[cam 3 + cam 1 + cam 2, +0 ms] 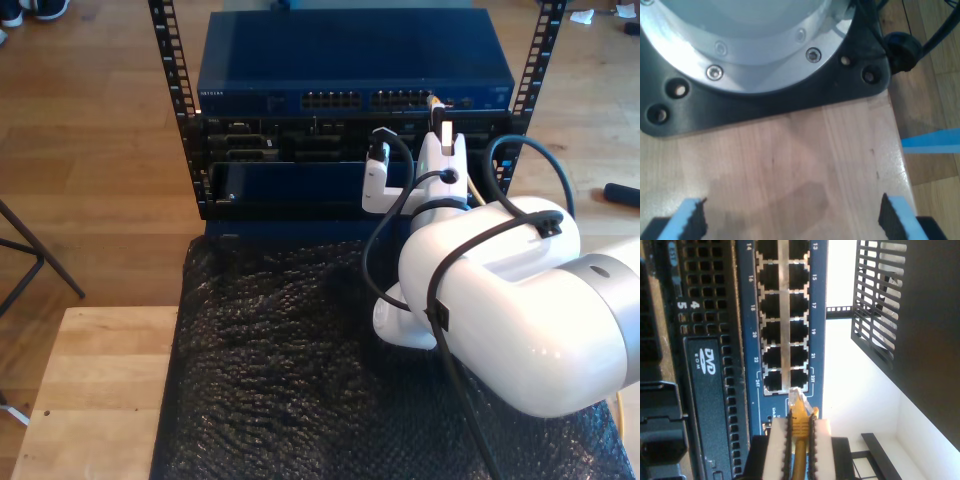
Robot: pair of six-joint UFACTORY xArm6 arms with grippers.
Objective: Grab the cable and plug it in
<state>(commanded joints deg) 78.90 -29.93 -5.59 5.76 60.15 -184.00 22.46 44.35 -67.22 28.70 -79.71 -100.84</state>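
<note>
Two rows of sockets on the blue switch (782, 315) are my landmark. My second gripper (799, 445) is clenched on the cable (800, 440) just behind its clear plug (799, 401), held in line with the sockets so the tip points at the last pair, near but not yet seated. To the exterior view's right, the arm reaches toward the rack. My first gripper (792, 217) hangs released over a wooden table (790, 160), well apart.
</note>
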